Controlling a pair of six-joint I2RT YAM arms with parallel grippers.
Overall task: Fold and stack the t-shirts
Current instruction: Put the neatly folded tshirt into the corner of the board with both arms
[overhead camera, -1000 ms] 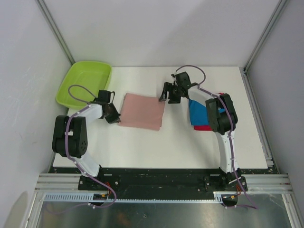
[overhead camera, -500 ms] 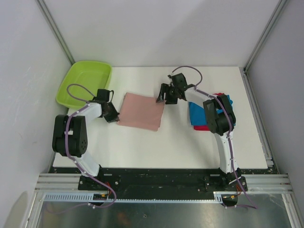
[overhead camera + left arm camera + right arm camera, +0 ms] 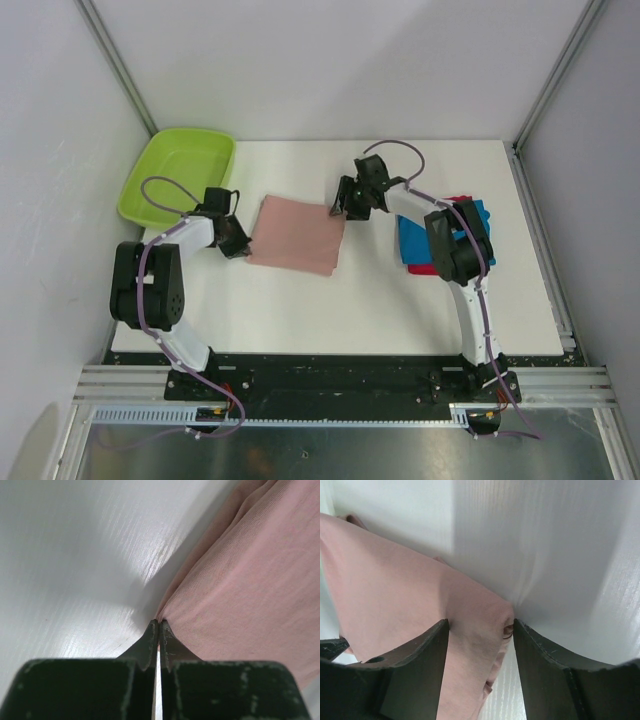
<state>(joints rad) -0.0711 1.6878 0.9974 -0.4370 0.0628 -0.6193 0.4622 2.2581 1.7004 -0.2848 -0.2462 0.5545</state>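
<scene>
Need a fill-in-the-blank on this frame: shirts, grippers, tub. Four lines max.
1. The left gripper is ____, its tips at the pink shirt's edge.
2. The right gripper stands open, straddling a ____ of the pink shirt.
3. The blue shirt lies ____ the red shirt.
4. The tub is ____ in colour.
Missing words: shut; corner; on; green.

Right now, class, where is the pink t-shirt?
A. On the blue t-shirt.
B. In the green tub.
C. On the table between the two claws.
C: the pink t-shirt lies folded on the table, the left claw at its left edge and the right claw at its far right corner.
</scene>
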